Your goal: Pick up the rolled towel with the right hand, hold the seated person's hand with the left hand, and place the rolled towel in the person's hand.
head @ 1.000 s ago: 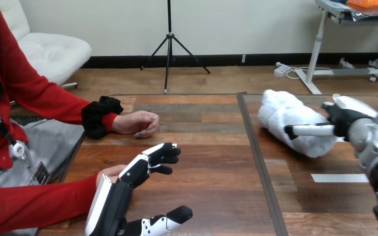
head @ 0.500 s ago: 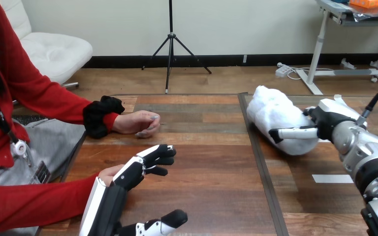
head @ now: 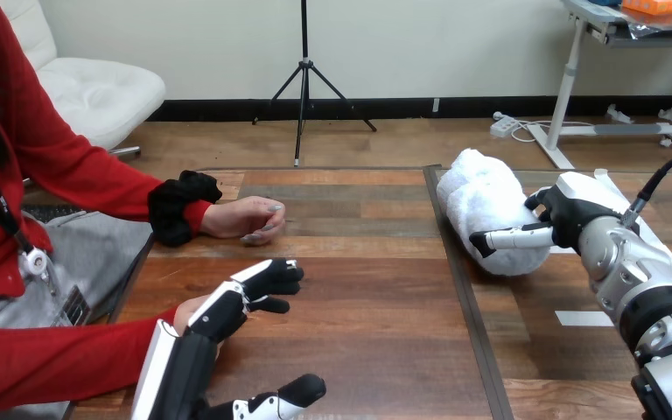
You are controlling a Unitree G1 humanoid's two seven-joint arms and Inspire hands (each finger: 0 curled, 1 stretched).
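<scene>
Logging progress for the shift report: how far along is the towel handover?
Done: the right hand has reached the white fluffy rolled towel, thumb across its front. In hand: the left hand sits open over the person's nearer hand, not clasping it. Left: grip the towel, take hold of that hand and put the towel in it.

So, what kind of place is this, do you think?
Probably a test setup for care tasks: a wooden table, a person's hand resting on it at the left, and the robot's right hand open against a towel.
</scene>
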